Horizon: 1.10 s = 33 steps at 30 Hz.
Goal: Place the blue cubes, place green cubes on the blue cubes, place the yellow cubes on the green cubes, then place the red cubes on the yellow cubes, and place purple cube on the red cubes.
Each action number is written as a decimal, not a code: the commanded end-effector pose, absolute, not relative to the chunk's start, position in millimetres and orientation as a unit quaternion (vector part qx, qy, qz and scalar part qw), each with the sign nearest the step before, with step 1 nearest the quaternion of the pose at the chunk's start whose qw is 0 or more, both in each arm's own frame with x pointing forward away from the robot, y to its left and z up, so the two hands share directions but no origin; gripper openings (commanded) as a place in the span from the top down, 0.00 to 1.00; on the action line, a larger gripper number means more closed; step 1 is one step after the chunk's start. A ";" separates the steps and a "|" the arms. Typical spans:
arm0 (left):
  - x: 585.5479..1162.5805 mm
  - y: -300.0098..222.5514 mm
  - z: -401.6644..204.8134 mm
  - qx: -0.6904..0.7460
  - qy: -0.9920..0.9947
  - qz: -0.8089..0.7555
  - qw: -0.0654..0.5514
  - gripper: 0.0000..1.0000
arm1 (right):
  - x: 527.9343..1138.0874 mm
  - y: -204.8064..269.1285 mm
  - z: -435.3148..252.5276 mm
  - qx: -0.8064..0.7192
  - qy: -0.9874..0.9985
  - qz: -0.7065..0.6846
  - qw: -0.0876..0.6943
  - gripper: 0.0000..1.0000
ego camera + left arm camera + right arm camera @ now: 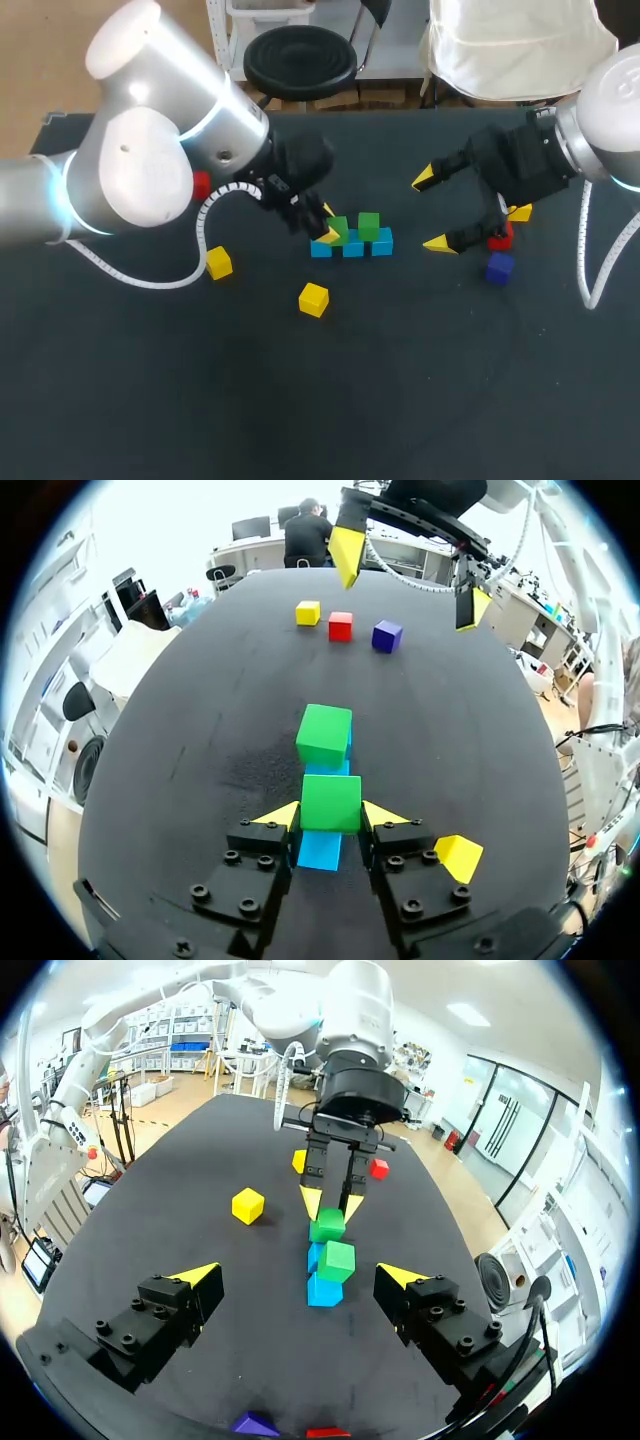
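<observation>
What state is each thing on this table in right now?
Left end effector: shut on a green cube.
Right end effector: open, empty.
Blue cubes: three in a row on the table.
Other green cube: resting on the blue cubes.
Yellow cubes, red cubes, purple cube: loose, unstacked.

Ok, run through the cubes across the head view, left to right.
Small red plastic cube, yellow cube, second yellow cube nearer the front, row of blue cubes topped by green cubes. Overlapping, so omitted: far-right red cube, purple cube, far-right yellow cube.
</observation>
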<state>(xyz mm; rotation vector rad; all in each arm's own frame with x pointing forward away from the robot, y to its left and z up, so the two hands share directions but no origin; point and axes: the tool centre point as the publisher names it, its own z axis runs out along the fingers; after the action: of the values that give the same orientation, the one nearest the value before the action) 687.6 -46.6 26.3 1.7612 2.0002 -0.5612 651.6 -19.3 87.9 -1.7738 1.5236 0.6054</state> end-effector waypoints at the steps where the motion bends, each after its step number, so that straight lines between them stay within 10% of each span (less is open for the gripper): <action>1: 690.0 -47.5 25.8 0.633 0.718 -0.203 0.205 1.00 | 651.6 -19.4 87.7 -0.686 0.589 0.235 0.356 0.00; 33: 696.5 -47.2 22.9 0.629 0.722 -0.205 0.203 1.00 | 651.6 -19.4 87.7 -0.686 0.589 0.235 0.356 0.00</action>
<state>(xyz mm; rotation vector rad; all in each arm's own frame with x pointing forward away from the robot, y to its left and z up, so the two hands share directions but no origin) 693.9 -46.7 23.9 1.7513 2.0140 -0.5656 651.6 -19.3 87.9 -1.7738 1.5236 0.6054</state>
